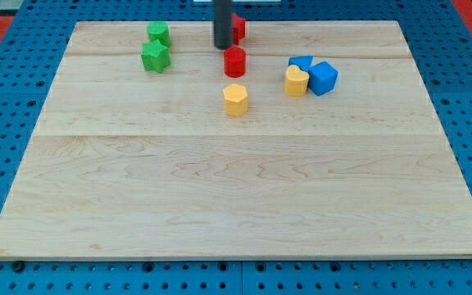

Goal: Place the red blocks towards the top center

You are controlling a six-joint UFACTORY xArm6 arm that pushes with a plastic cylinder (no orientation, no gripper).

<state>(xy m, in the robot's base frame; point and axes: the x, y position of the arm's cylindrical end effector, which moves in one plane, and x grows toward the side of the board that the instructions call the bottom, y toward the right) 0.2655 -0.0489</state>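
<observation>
- At the top centre of the board, my tip [222, 47] rests on the wood, a plain dark rod with no jaws to open or shut, holding nothing.
- Just to its right, a red block [238, 27] sits partly hidden behind the rod at the top edge; contact between them cannot be told.
- Just below the tip stands the red cylinder [234, 61], apart from it and already near the top centre.
- Both reds look small, light and rigid; they should slide easily on the smooth wood and may spin if pushed off-centre, so a push belongs square on a side face.
- Further out: a yellow block [235, 99] below the cylinder; two green blocks [156, 46] to the view's left, a cylinder and, below it, a star; a yellow block [296, 81] touching two blue blocks [315, 74] to the right.
- The board [220, 197] is pale planked wood on a blue pegboard.
</observation>
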